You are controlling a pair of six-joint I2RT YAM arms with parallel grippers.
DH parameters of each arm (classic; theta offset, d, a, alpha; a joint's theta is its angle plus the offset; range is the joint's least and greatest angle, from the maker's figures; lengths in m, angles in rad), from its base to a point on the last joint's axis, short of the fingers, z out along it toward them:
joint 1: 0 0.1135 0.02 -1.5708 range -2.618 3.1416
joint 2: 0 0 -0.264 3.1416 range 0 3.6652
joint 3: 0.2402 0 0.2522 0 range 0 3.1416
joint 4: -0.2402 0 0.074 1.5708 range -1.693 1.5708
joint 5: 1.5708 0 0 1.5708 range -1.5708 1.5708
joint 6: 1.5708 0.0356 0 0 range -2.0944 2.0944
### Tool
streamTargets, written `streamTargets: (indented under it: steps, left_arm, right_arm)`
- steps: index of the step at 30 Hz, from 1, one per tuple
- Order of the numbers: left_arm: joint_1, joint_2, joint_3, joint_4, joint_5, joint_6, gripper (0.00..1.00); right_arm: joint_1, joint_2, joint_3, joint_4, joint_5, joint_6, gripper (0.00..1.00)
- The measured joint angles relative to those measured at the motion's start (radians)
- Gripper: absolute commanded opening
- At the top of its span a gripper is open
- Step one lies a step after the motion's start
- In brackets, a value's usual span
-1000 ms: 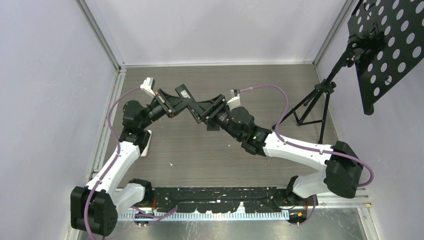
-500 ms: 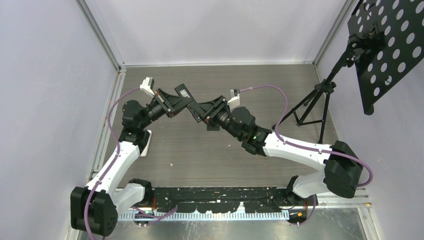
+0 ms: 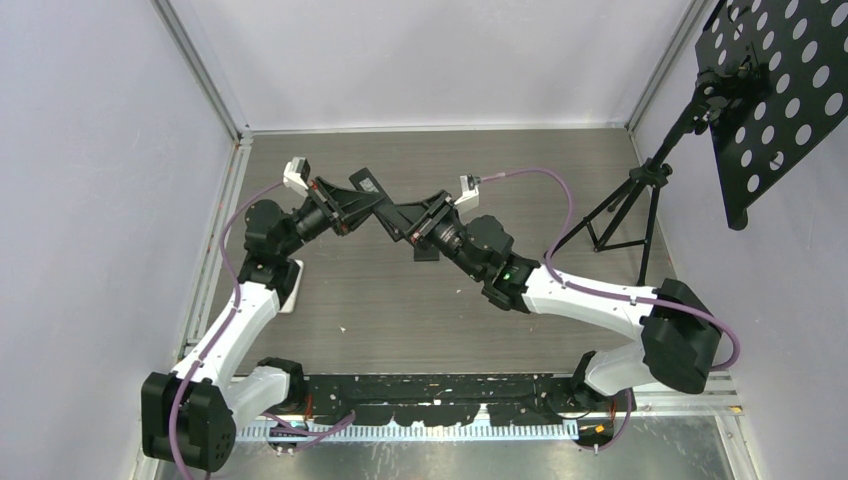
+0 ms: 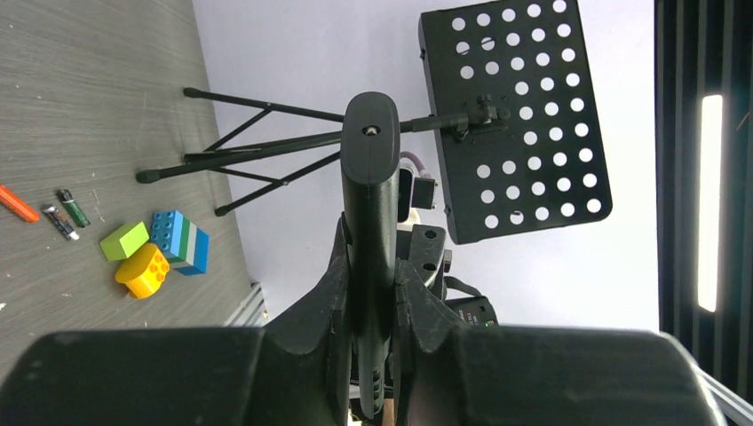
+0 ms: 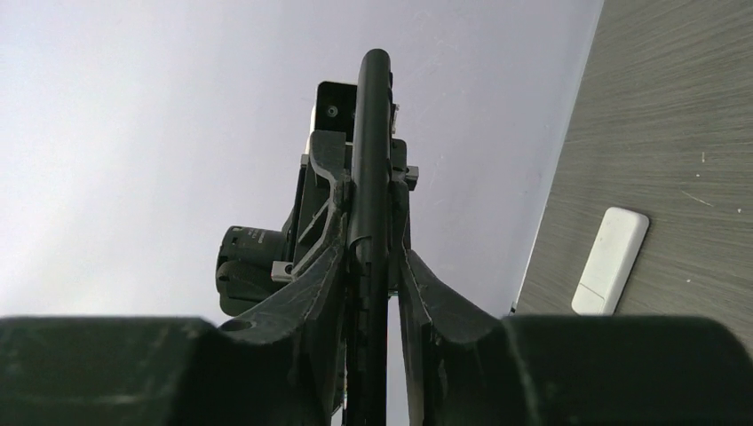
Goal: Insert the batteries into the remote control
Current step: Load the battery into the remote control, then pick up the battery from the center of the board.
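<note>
A black remote control [image 4: 370, 151] is held off the table between both arms at mid-table [image 3: 386, 212]. My left gripper [image 4: 370, 256] is shut on it, both fingers pressed to its sides. Coming from the other end, my right gripper [image 5: 373, 253] straddles the remote [image 5: 373, 106] edge-on. One finger touches it, and a thin strip of light shows between it and the other finger. The batteries lie on the table in the left wrist view: an orange one [image 4: 18, 202] and two dark ones [image 4: 59, 222] [image 4: 74, 207]. The top view does not show them.
Green [image 4: 123, 240], yellow [image 4: 142, 271] and blue [image 4: 180, 241] blocks sit near the batteries. A white oblong piece [image 5: 610, 260] lies by the table's left edge, partly under the left arm [image 3: 290, 285]. A perforated black stand [image 3: 770, 90] rises on a tripod [image 3: 620, 215] at the right.
The right gripper's jaws have narrowed around the remote, and the right gripper has stayed in about the same place. The left gripper keeps its hold.
</note>
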Motion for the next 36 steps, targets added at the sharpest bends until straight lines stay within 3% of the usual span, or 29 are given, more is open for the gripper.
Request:
streamTargets:
  steps: [3, 5, 8, 20, 28, 32, 36]
  left_arm:
    - [-0.001, 0.000, 0.000, -0.002, 0.003, -0.003, 0.00]
    - [-0.003, 0.000, 0.000, -0.004, 0.004, -0.002, 0.00]
    - [-0.003, 0.000, 0.000, -0.008, 0.004, 0.014, 0.00]
    - [-0.003, 0.002, 0.000, -0.035, 0.020, 0.119, 0.00]
    - [-0.003, -0.025, 0.006, -0.230, 0.021, 0.393, 0.00]
    - [-0.003, -0.069, 0.006, -0.272, 0.038, 0.523, 0.00]
    - [-0.003, -0.115, 0.006, -0.270, 0.071, 0.610, 0.00]
  right_arm:
    - [-0.001, 0.005, -0.002, 0.005, -0.006, -0.023, 0.66]
    - [-0.001, 0.005, -0.008, 0.003, -0.009, -0.034, 0.73]
    - [-0.005, 0.002, -0.017, -0.010, -0.011, -0.053, 0.76]
    - [-0.097, -0.169, -0.060, -0.134, -0.098, -0.153, 0.72]
    - [-0.142, -0.260, 0.069, -0.680, 0.017, -0.429, 0.69]
    - [-0.169, -0.214, 0.132, -0.938, 0.116, -0.526, 0.60]
    - [-0.216, -0.121, 0.137, -1.088, 0.159, -0.578, 0.57]
